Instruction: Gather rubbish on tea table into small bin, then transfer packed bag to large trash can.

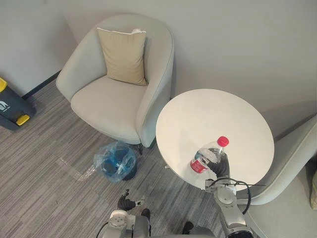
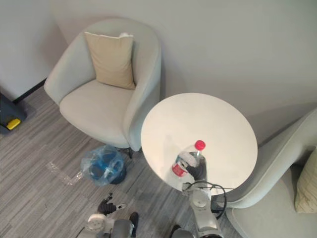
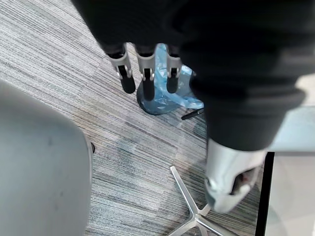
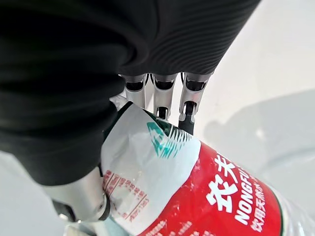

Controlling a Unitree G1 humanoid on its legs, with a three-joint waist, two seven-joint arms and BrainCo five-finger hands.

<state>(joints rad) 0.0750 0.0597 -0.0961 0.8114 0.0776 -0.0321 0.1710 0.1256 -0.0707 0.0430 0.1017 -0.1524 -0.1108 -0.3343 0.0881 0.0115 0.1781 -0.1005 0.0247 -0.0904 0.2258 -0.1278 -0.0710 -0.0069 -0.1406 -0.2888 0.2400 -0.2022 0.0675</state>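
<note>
R hand (image 1: pixel 221 166) grips crinkly plastic bottle (image 1: pixel 207 155).

Eye views peer steeply down, sharing tea table (image 1: pixel 233 114) and armchair (image 1: pixel 106 101). Right wrist view hugs the water bottle (image 4: pixel 197 187) in the right hand (image 4: pixel 157 91); left wrist view faces floorward, bin (image 3: pixel 181 97) past the left hand (image 3: pixel 145 69).

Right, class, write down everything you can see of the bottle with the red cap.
The bottle is clear, thin plastic, dented along its body, with a red screw cap and a red and white label round its lower half. It is tilted, cap up and away from the robot. The right hand holds it, fingers and thumb curled round the labelled part, above the near edge of the round white table. Whether its base touches the tabletop cannot be told.
</note>
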